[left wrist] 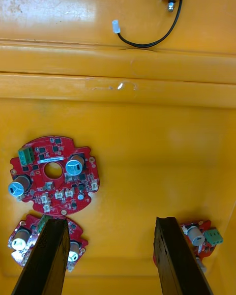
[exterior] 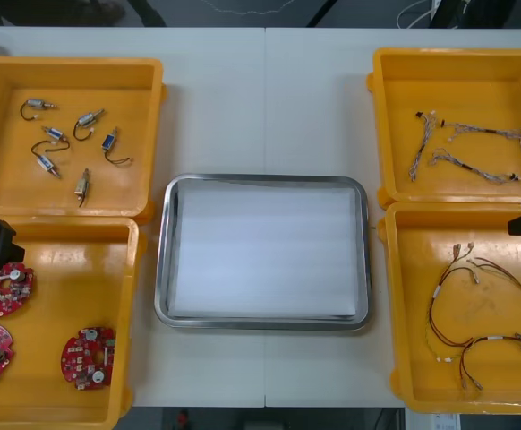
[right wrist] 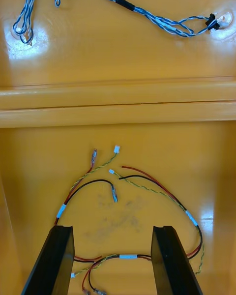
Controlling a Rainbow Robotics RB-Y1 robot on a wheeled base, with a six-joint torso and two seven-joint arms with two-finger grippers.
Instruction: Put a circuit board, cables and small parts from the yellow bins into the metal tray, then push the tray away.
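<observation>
1. Judge the task as barely begun: find the metal tray [exterior: 162,269] mid-frame in the front view, white inside and holding nothing, flat on the desk [exterior: 265,98] between the yellow bins [exterior: 156,134].
2. Read the left pincer [left wrist: 110,222], at the left edge of the front frame, as spread wide and gripping nothing above the lower-left bin [exterior: 133,296]. Probably the first pick here: a circuit board [left wrist: 54,174].
3. Choose that board, lying free beyond the fingers, over the two partly hidden behind them. Come down centred, bracket the round rim across its width and close gently, sparing the upright silver cylinders on its face.
4. Lift straight up before swinging toward mid-frame, so as to clear the bin wall and the tray's raised rim.
5. Read the right pincer [right wrist: 112,228], at the right edge of the front frame, as likewise spread and empty over the lower-right bin [exterior: 391,296], with red and yellow cables [right wrist: 147,187] looping between and beyond its fingers. Pinch one taped stretch; expect tangling and a neighbour dragged along.
6. Note, well apart from both pincers, the twisted blue and white cables [exterior: 466,148] at upper right and the small metal parts [exterior: 64,143] at upper left, each trailing a black lead likely to snag.
</observation>
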